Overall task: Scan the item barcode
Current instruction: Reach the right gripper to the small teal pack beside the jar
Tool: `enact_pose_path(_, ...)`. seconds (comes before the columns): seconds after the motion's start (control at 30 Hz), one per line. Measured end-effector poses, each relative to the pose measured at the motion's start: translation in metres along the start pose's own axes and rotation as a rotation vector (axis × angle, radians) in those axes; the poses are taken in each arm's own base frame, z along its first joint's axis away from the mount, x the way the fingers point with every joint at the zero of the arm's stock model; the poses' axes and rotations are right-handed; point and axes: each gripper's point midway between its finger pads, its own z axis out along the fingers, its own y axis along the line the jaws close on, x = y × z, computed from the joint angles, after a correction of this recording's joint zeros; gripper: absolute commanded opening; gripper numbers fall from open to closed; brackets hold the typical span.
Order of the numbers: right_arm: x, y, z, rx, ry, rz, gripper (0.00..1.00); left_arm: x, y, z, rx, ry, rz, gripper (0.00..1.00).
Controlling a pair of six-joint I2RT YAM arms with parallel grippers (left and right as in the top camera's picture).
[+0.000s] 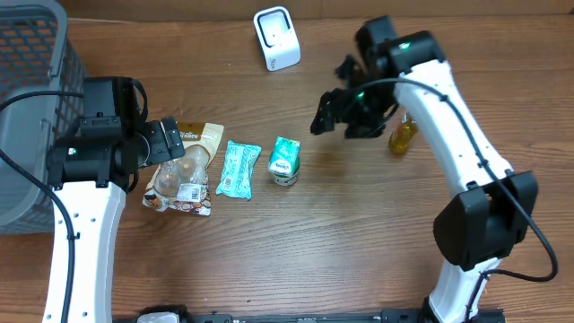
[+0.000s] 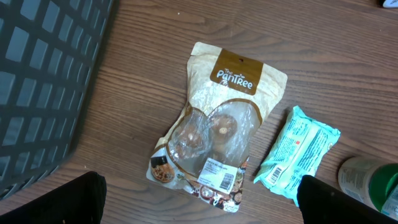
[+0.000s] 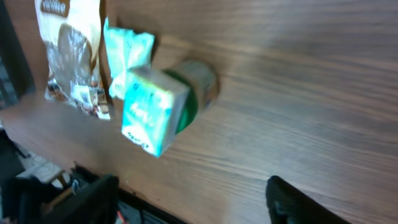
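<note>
While the grey basket [image 1: 27,117] is sitting at the left edge of the tabletop [image 1: 359,242], I am failing to make out anything inside it through the mesh. Just beside it a bag [image 1: 184,170] is lying flat, showing round brown pieces through its clear window. A teal packet [image 1: 239,169] is lying just right of the bag and a green carton [image 1: 284,161] just right of that, the carton resting on top of a can. The white scanner [image 1: 276,38] is standing at the far edge, well apart from them.

The left gripper [image 1: 170,144] is hanging over the bag, spread wide and holding nothing. The right gripper [image 1: 343,112] is hovering above bare wood right of the carton, its jaws parted and empty. A yellow bottle [image 1: 403,135] is standing beside that arm.
</note>
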Motion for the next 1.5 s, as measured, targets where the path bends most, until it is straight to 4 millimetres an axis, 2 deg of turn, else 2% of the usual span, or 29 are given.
enact_pose_path(0.2, 0.002, 0.015, 0.024, 0.061, -0.019, 0.001, 0.65, 0.000, 0.000, 0.000, 0.000, 0.000, 0.000, 1.00)
enact_pose_path(0.27, 0.003, 0.018, 0.031, 0.089, -0.029, 0.002, 0.49, 0.000, 0.000, 0.000, 0.000, 0.000, 0.000, 1.00)
enact_pose_path(0.43, -0.001, 0.031, 0.045, 0.102, -0.072, 0.006, 0.43, 0.000, 0.000, 0.000, 0.000, 0.000, 0.000, 1.00)
enact_pose_path(0.6, 0.004, 0.033, 0.064, 0.112, -0.066, 0.021, 0.42, 0.000, 0.000, 0.000, 0.000, 0.000, 0.000, 0.99)
enact_pose_path(0.8, 0.008, 0.031, 0.078, 0.119, -0.062, 0.045, 0.42, 0.000, 0.000, 0.000, 0.000, 0.000, 0.000, 0.99)
enact_pose_path(1.0, 0.010, 0.034, 0.081, 0.120, -0.063, 0.051, 0.37, 0.000, 0.000, 0.000, 0.000, 0.000, 0.000, 1.00)
enact_pose_path(1.2, 0.008, 0.030, 0.082, 0.176, -0.096, 0.081, 0.36, 0.000, 0.000, 0.000, 0.000, 0.000, 0.000, 0.99)
enact_pose_path(1.5, 0.009, 0.035, 0.087, 0.202, -0.122, 0.090, 0.32, 0.000, 0.000, 0.000, 0.000, 0.000, 0.000, 1.00)
